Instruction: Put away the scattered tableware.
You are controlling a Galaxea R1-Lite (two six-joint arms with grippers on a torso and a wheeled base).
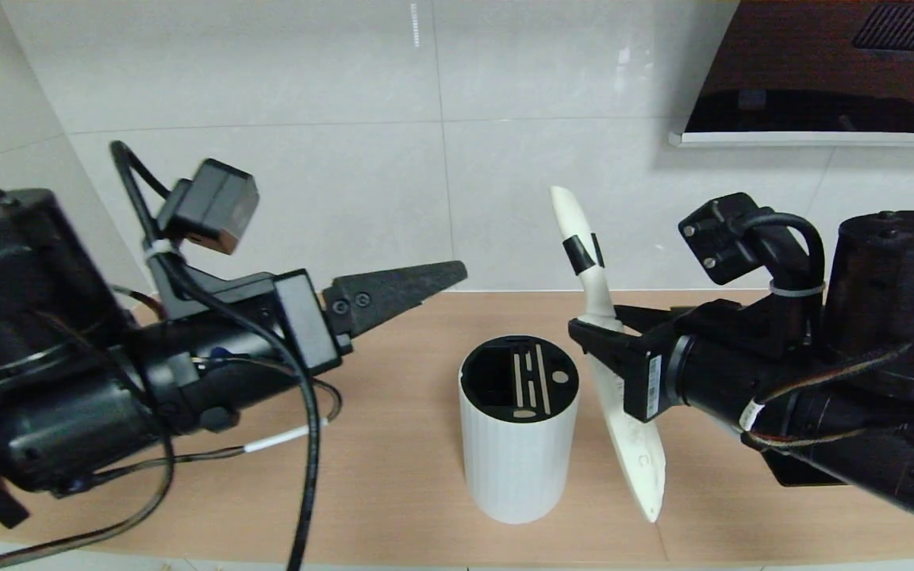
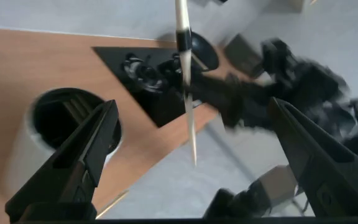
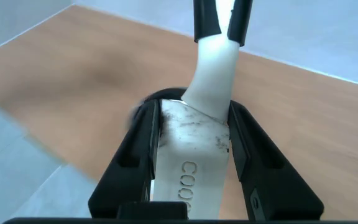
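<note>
A white cylindrical utensil holder [image 1: 516, 452] with a black slotted top stands on the wooden counter [image 1: 393, 476]. Just right of it, my right gripper [image 1: 604, 337] is shut on a white knife [image 1: 635, 444] near where blade meets handle. The knife is held steeply, its black-banded handle up and its pointed tip down, close beside the holder. The right wrist view shows the fingers [image 3: 145, 143] clamping the knife [image 3: 197, 149]. My left gripper [image 1: 425, 281] hangs open and empty above the counter, left of the holder. From the left wrist view, the holder [image 2: 23, 155] and the knife [image 2: 188, 106] lie ahead.
A tiled wall [image 1: 346, 159] rises right behind the counter. A dark range hood [image 1: 822, 71] hangs at the upper right. The counter's front edge [image 1: 505, 555] runs close below the holder. Bare wood lies left of the holder under my left arm.
</note>
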